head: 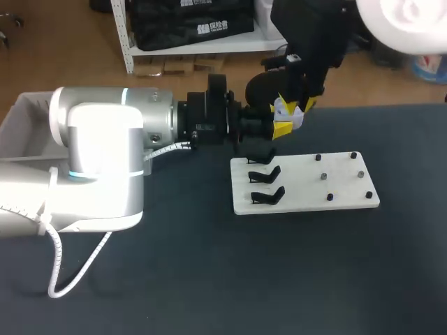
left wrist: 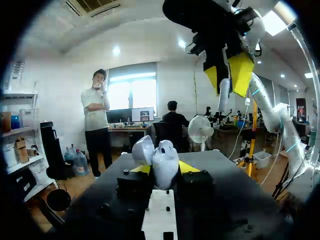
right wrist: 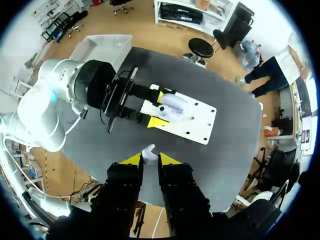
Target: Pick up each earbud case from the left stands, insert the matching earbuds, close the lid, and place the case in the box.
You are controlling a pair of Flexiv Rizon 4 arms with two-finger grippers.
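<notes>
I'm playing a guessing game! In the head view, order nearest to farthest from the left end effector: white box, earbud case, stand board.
1. earbud case: held in the left end effector.
2. stand board: right beside it.
3. white box: far off at the left.

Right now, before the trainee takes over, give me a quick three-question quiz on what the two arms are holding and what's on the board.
1. True or false: the earbud case in the left jaws has its lid shut.
2. What do the right jaws hold? A) a white earbud B) a black stand C) nothing
3. Fill in: the black stands on the white board hold ___ cases.
Key: 1 false, the lid is open; 2 A; 3 no.
</notes>
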